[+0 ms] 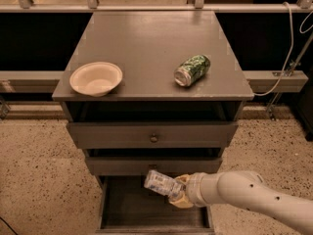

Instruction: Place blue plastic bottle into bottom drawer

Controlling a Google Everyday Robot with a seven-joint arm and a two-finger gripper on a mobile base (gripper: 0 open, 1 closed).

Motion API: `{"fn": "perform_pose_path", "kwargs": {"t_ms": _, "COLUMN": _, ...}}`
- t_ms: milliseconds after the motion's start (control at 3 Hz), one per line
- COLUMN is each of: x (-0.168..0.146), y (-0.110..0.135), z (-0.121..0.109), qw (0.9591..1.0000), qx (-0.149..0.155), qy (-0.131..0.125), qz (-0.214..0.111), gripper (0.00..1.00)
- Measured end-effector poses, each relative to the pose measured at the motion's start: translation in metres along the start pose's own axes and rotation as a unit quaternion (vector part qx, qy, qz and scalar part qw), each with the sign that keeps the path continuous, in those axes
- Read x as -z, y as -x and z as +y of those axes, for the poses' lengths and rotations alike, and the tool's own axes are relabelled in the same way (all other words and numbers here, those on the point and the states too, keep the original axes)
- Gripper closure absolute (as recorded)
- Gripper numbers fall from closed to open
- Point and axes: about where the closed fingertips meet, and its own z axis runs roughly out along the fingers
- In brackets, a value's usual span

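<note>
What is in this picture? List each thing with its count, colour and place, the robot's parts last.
cabinet: one, grey, centre.
bowl: one, cream, cabinet top, left.
can: one, green, lying on cabinet top, right.
upper drawers: two, grey, under the top.
bottom drawer: one, grey, dark inside, pulled open, lowest.
blue plastic bottle: one, clear with white-blue label, held over the bottom drawer.
cable: one, white, upper right.
arm: one, white, from lower right.
gripper: one, tan, shut on the bottle.
</note>
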Motion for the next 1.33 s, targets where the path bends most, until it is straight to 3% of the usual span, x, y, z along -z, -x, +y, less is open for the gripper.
{"fn": "perform_pose_path", "kwargs": {"t_ms": 333, "x": -0.043, "y": -0.035, "z": 0.007, "qw": 0.9998, "qx": -0.016, "qy": -0.007, "qz": 0.006, "gripper": 1.0}}
{"fn": "perform_pose_path", "kwargs": {"t_ms": 667, "x": -0.05, "y": -0.038, "z": -0.002, "qw": 0.9995, "qx": -0.017, "qy": -0.027, "qz": -0.001, "gripper": 1.0}}
{"fn": "perform_pose_path", "kwargs": {"t_ms": 1000, "x": -0.05, "y": -0.038, "z": -0.002, "qw": 0.9995, "qx": -0.017, "qy": -0.027, "qz": -0.001, "gripper": 1.0}}
{"fn": "perform_pose_path", "kwargs": {"t_ms": 1333, "x": -0.073, "y": -0.055, "z": 0.006, "qw": 0.9998, "qx": -0.015, "qy": -0.002, "qz": 0.01, "gripper": 1.0}}
